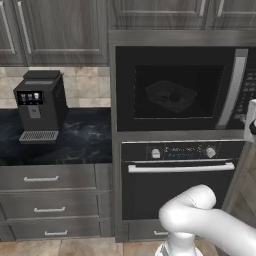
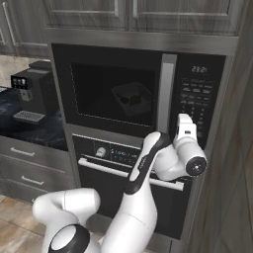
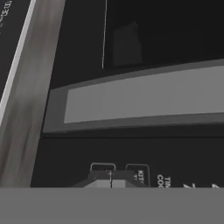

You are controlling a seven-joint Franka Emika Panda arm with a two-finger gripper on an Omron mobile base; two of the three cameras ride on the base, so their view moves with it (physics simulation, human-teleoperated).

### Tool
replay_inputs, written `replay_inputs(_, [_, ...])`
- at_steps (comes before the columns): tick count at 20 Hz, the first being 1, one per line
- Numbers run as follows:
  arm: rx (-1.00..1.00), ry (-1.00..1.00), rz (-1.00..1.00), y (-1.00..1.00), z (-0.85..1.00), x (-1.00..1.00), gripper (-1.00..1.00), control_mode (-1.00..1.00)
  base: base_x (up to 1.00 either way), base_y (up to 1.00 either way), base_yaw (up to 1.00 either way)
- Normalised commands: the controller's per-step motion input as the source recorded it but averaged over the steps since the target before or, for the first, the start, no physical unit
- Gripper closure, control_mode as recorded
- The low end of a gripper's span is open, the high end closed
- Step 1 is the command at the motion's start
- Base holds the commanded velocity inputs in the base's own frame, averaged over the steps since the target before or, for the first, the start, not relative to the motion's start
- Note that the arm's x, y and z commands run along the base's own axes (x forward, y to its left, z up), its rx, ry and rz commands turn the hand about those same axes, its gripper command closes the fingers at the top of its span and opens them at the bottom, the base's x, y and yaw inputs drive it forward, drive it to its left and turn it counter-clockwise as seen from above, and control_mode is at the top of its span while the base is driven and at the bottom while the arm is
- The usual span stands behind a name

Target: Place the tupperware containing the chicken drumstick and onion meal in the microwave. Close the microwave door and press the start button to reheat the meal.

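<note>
The black microwave (image 1: 175, 90) (image 2: 138, 89) is built in above the oven. Its door (image 2: 111, 91) is shut, with the vertical silver handle (image 1: 234, 87) (image 2: 165, 94) (image 3: 144, 103) beside the keypad (image 2: 197, 101) (image 3: 175, 168). Through the dark glass the tupperware (image 1: 170, 96) (image 2: 132, 99) shows dimly inside. It holds dark lumps, and I cannot tell the chicken drumstick from the onion. My gripper (image 2: 185, 118) (image 3: 111, 179) is shut with nothing in it. Its tips sit right at the lower keypad buttons.
Below the microwave is the black oven (image 1: 177, 175) (image 2: 113, 163) with knobs and a horizontal handle. A coffee machine (image 1: 40, 102) (image 2: 29, 94) stands on the dark counter (image 1: 85, 140) to the left, above grey drawers (image 1: 50, 192). A wooden side panel (image 2: 232, 163) rises close on the right.
</note>
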Motion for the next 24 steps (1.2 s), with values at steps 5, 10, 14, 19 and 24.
replay_inputs(5, [0.0,0.0,0.0,-0.02,-0.13,0.2,1.0,-1.0,0.0,0.0,0.0])
replay_inputs(10, [0.0,0.0,0.0,-0.04,-0.07,0.25,1.0,-1.0,0.0,0.0,0.0])
replay_inputs(14, [0.0,0.0,0.0,-0.16,-0.07,0.26,1.0,-1.0,0.0,0.0,0.0])
replay_inputs(19, [0.0,0.0,0.0,-0.21,-0.1,0.25,1.0,-1.0,0.0,0.0,0.0])
replay_inputs(24, [0.0,0.0,0.0,-0.17,-0.12,0.27,1.0,-1.0,0.0,0.0,0.0])
